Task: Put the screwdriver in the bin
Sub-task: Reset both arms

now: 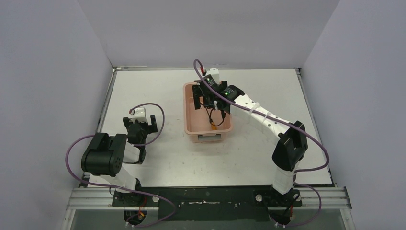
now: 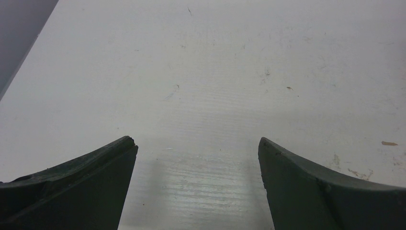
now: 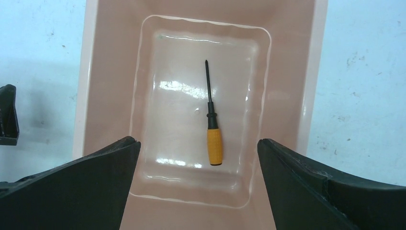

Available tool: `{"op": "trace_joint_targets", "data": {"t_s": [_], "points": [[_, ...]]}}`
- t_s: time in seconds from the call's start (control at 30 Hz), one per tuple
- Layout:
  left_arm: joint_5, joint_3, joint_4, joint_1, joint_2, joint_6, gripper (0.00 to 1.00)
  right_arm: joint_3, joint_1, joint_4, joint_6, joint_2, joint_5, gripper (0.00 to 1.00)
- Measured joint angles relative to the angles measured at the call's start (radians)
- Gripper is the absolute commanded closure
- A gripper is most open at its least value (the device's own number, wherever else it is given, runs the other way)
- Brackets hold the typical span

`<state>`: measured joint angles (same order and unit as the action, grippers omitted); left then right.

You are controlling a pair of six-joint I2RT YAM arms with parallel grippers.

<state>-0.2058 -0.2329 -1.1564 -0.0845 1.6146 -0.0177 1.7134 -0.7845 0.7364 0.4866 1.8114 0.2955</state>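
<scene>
Wide open, the left gripper (image 2: 197, 143) hangs over the table (image 2: 215, 72), left of the bin (image 3: 107, 96); beyond, the right gripper (image 3: 198, 142) hovers above the bin, likewise spread and empty. Inside lies the screwdriver (image 3: 210, 115), flat: probably light, rigid, best pinched across its orange handle.

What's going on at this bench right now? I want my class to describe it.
The right arm's end effector hangs open above the bin, holding nothing. The screwdriver lies flat on the bin's floor, with its orange handle towards the wrist camera and neither finger touching it. The left arm's end effector is also open, over the table to the left of the bin. The screwdriver looks to be in place.
</scene>
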Motion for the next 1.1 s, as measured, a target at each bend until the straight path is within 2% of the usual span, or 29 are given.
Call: {"op": "trace_joint_targets", "data": {"t_s": [0.3,0.57,0.8,1.1], "points": [[0.0,0.0,0.0,0.0,0.0,0.0,0.03,-0.008,0.066,0.023,-0.064,-0.017,-0.011,0.0],[0.0,0.0,0.0,0.0,0.0,0.0,0.03,-0.093,0.322,0.013,-0.149,-0.17,-0.069,0.0],[0.0,0.0,0.0,0.0,0.0,0.0,0.03,-0.134,0.555,-0.002,-0.227,-0.25,-0.184,0.0],[0.0,0.0,0.0,0.0,0.0,0.0,0.03,-0.185,0.725,-0.013,-0.334,-0.252,-0.305,0.0]]}}
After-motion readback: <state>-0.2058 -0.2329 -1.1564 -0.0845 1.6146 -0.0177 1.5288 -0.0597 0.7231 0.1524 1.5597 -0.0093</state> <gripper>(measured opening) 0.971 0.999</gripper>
